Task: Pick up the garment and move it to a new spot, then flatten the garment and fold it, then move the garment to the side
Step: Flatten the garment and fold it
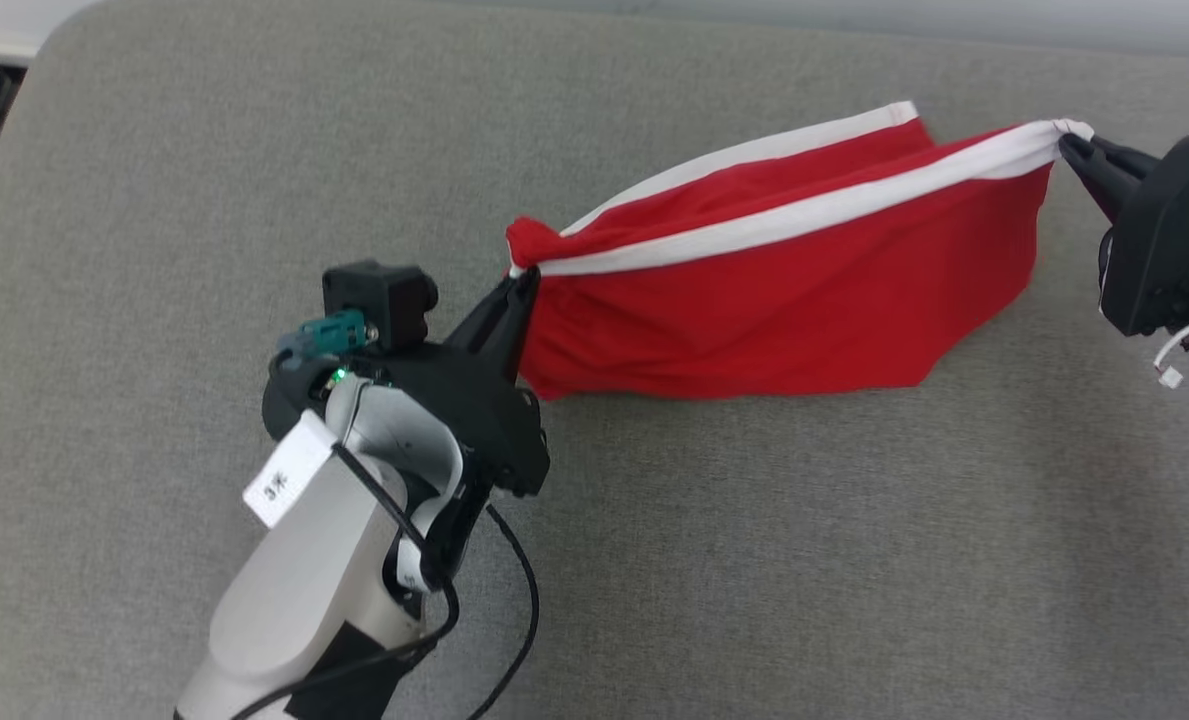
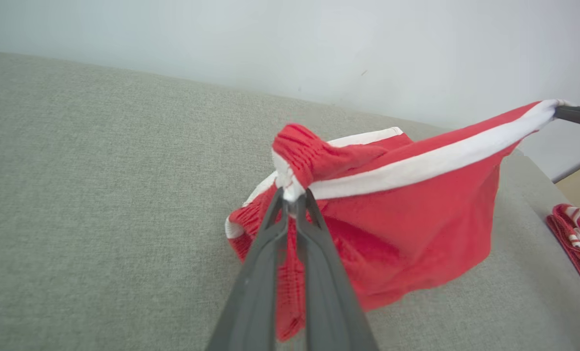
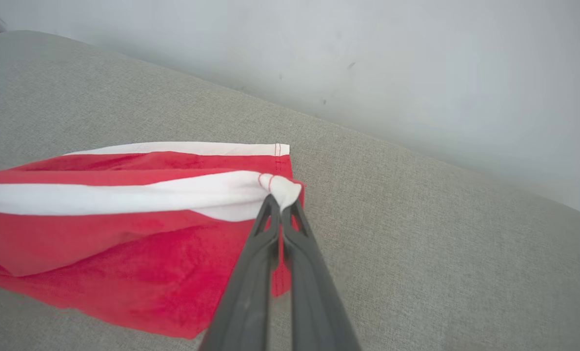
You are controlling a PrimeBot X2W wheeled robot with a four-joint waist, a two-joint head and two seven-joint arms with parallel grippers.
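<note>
Our left claw (image 1: pixel 526 280) clamped the left corner of the red garment (image 1: pixel 784 300), our right claw (image 1: pixel 1069 145) its white right hem, held wide apart; open grey worktop (image 1: pixel 154 250) lay near and left.

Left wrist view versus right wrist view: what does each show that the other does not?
Left wrist view: the left end effector shut on the red shorts' gathered waistband; a second red-and-white cloth at the right edge. Right wrist view: red stitch lines across the white stripe's hem. Shared: the shorts, the right end effector gripping that stripe's end, grey fabric surface, pale wall.
</note>
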